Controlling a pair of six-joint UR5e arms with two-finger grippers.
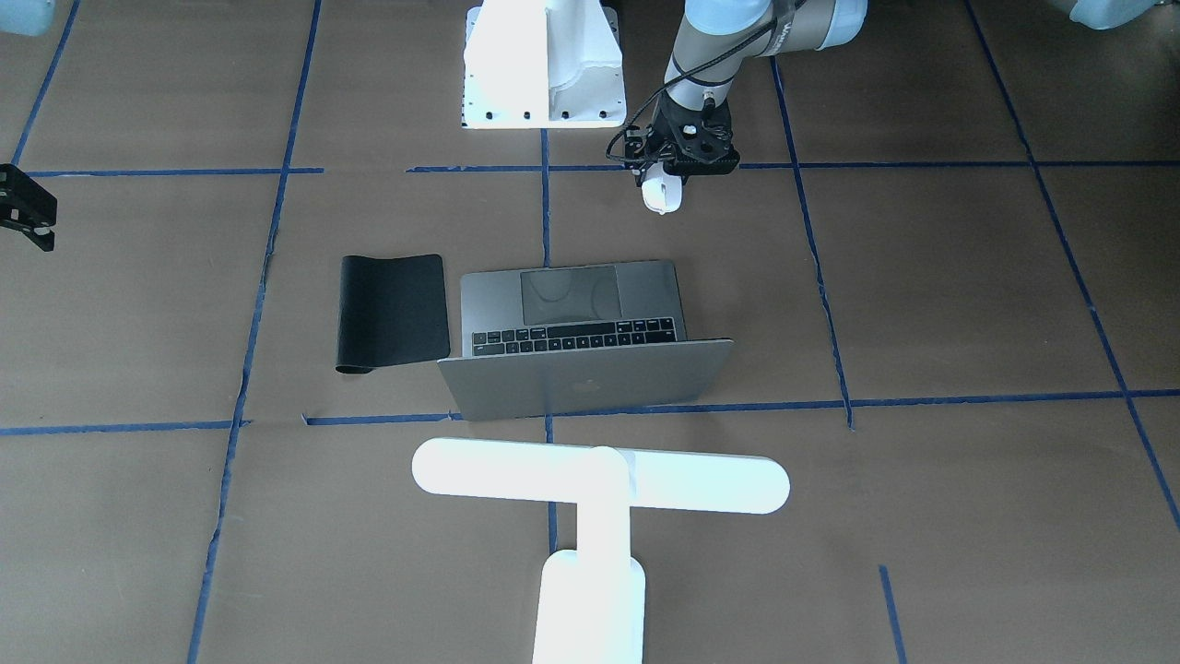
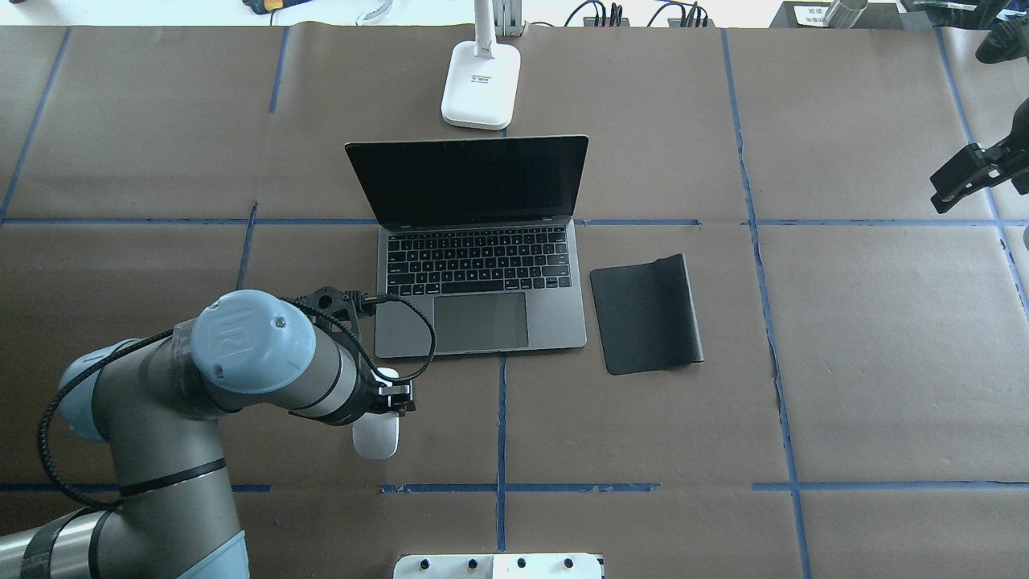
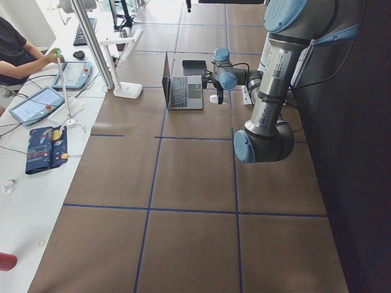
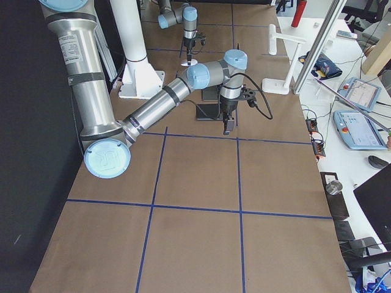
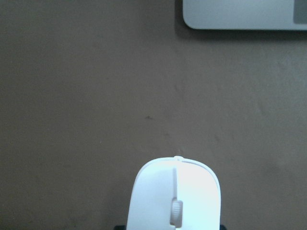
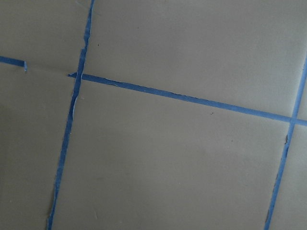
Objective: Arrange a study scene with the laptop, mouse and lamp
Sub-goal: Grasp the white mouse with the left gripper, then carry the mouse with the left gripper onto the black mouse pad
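Observation:
The grey laptop (image 2: 555, 318) stands open at the table's middle, its screen facing me; it also shows in the front view (image 1: 664, 300). The white lamp (image 1: 599, 480) stands behind it, its base (image 2: 480, 84) on the table's far side. My left gripper (image 2: 387, 400) is shut on the white mouse (image 2: 375, 440), holding it just above the table, in front of the laptop's front left corner. The mouse fills the bottom of the left wrist view (image 5: 173, 196) and shows in the front view (image 1: 660, 195). My right gripper (image 2: 940, 191) looks open and empty, raised at the far right.
A black mouse pad (image 2: 647, 314) lies flat right of the laptop, one edge curled up. The white arm pedestal (image 1: 544, 65) stands at the near table edge. Blue tape lines cross the brown table cover. Operators' desks with tablets lie beyond the table.

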